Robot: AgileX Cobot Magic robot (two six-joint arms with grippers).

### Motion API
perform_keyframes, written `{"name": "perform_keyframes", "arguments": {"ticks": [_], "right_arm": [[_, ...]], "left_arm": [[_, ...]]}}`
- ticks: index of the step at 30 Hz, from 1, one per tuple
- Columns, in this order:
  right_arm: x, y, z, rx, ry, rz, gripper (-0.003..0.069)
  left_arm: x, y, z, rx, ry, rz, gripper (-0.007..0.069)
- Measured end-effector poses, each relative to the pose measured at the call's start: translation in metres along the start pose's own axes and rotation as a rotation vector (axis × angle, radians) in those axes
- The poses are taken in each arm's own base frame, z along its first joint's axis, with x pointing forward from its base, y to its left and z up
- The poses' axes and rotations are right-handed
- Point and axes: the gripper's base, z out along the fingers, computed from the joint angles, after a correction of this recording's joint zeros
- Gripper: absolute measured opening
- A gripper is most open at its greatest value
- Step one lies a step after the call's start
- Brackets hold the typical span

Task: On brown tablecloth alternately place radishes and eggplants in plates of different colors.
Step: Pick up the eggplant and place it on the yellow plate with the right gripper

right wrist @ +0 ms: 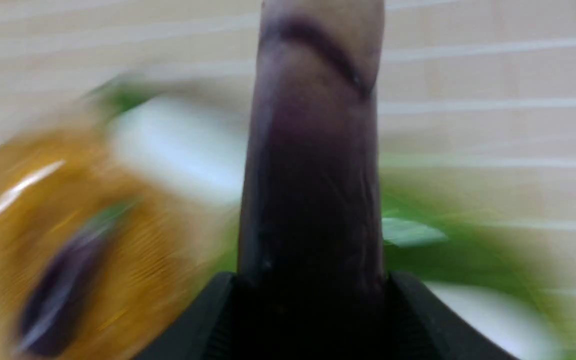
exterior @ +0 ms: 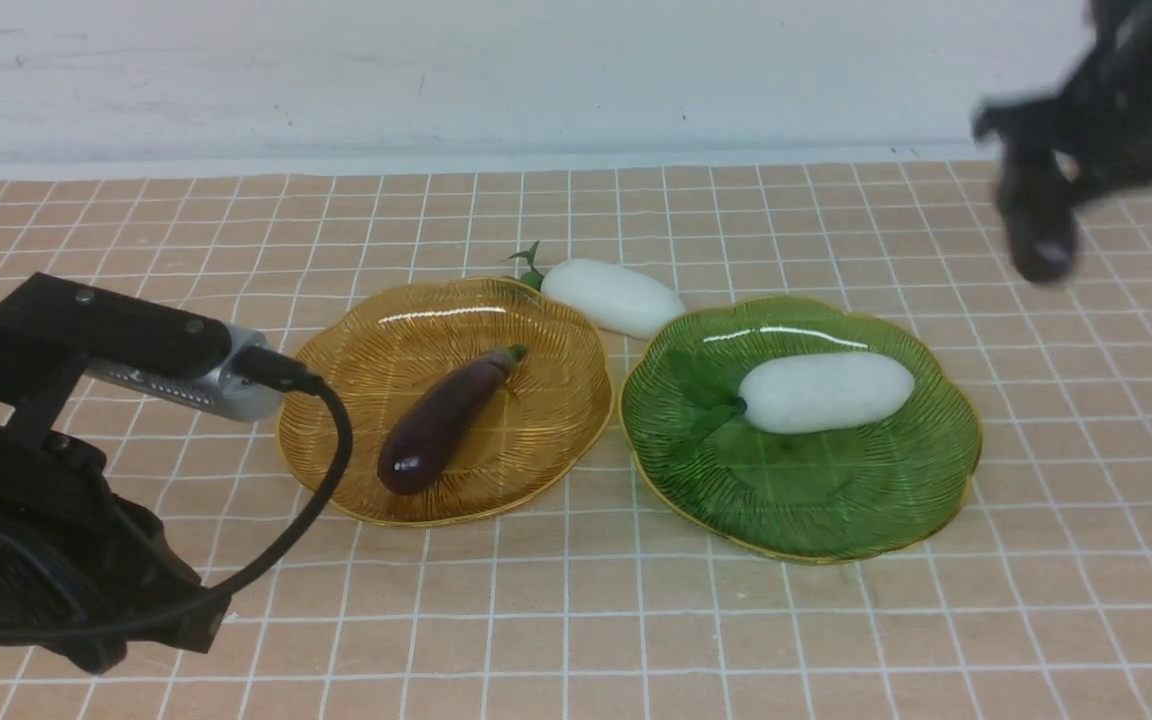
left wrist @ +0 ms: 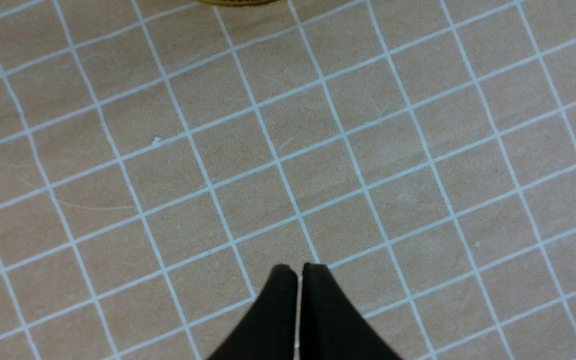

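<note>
On the brown tablecloth (exterior: 636, 620) stand an amber plate (exterior: 336, 420) and a green plate (exterior: 836, 500). One eggplant (exterior: 446, 418) lies in the amber plate. One radish (exterior: 824, 392) lies in the green plate. The other radish (exterior: 614, 296) lies on the cloth behind and between the plates. My right gripper (exterior: 1036, 215), blurred, is high at the far right, shut on the second eggplant (right wrist: 313, 175), which hangs down from it (exterior: 1039, 235). My left gripper (left wrist: 299, 270) is shut and empty over bare cloth (left wrist: 318, 150) near the amber plate's rim (left wrist: 240, 2).
The left arm and its cable (exterior: 326, 470) fill the front left corner, reaching next to the amber plate. A pale wall (exterior: 536, 70) runs along the cloth's far edge.
</note>
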Motion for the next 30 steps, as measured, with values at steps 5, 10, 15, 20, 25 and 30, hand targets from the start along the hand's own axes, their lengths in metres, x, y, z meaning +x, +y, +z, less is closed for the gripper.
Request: {"name": "perform_keyframes", "arguments": {"ticks": [5,10,15,20,25,30], "right_arm": [[0.048,0.087,0.081,-0.078,0.132,-0.186,0.0342],[0.076,0.12,0.125,-0.101,0.144,-0.257,0.0377],[0.079,0.126,0.136,-0.124,0.121,-0.25,0.0575],[0.081,0.123,0.133,-0.113,0.17,-0.262,0.0652],[0.07,0.12,0.11,-0.082,0.205,-0.353,0.0617],[0.028,0.114,0.01,0.001,-0.035,-0.444,0.0365]], "left_arm": [[-0.001,0.0,0.0,0.0,-0.01,0.0,-0.0003],[-0.001,0.0,0.0,0.0,-0.01,0.0,-0.0003],[-0.001,0.0,0.0,0.0,-0.01,0.0,-0.0003],[-0.001,0.0,0.0,0.0,-0.009,0.0,-0.0003],[-0.001,0.0,0.0,-0.004,-0.01,0.002,-0.0003],[-0.005,0.0,0.0,-0.004,-0.06,0.006,-0.0003]]}}
